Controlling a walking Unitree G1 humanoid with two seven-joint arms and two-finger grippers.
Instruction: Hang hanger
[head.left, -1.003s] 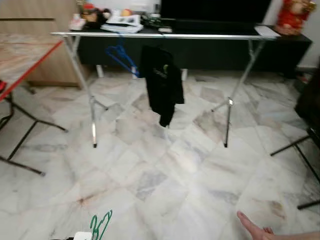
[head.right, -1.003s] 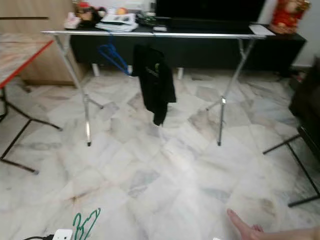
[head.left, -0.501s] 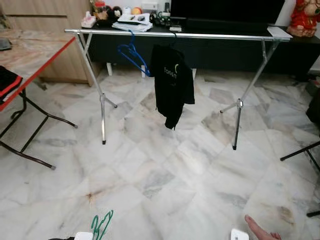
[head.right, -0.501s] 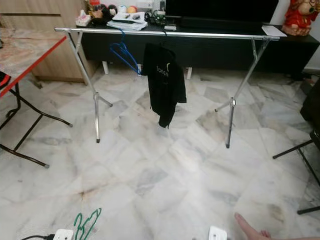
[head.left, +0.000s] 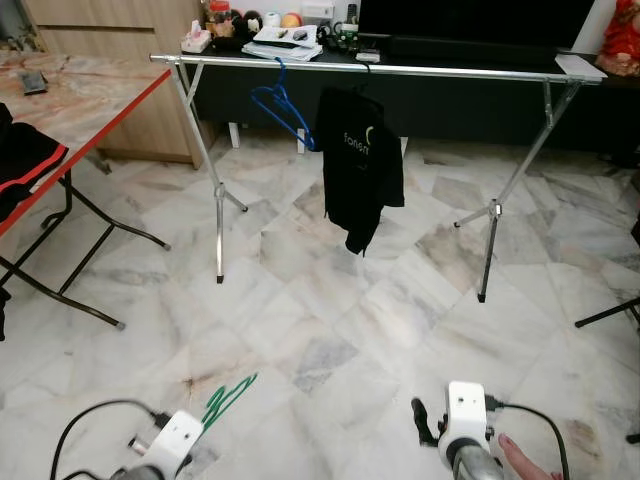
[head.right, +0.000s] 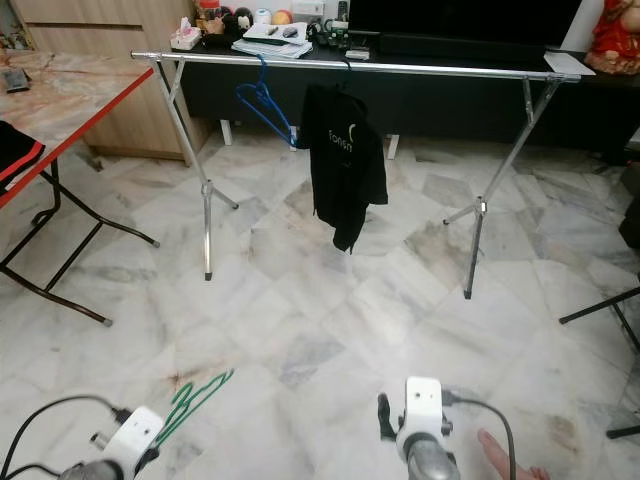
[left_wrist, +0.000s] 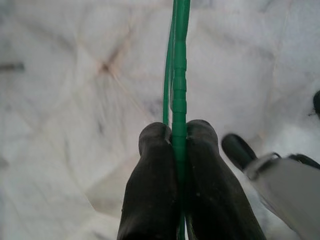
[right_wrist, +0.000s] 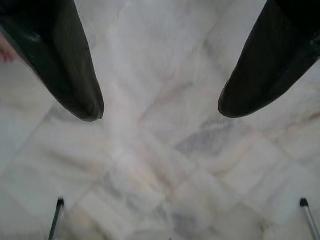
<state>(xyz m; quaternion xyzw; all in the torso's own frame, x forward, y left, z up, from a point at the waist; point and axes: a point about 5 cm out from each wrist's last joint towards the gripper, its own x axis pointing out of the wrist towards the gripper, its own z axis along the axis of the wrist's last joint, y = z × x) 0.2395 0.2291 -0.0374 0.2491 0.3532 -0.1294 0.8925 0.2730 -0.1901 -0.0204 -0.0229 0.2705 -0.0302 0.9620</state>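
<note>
While the rail (head.left: 380, 70) stands far ahead across the floor, the green hanger (head.left: 228, 397) is low at the left claw (head.left: 200, 425). From the left wrist, fingers (left_wrist: 155, 190) pinch its thin wire; it may twist or slip. From the right wrist, right claw (right_wrist: 160, 107) is spread, holding nothing.
</note>
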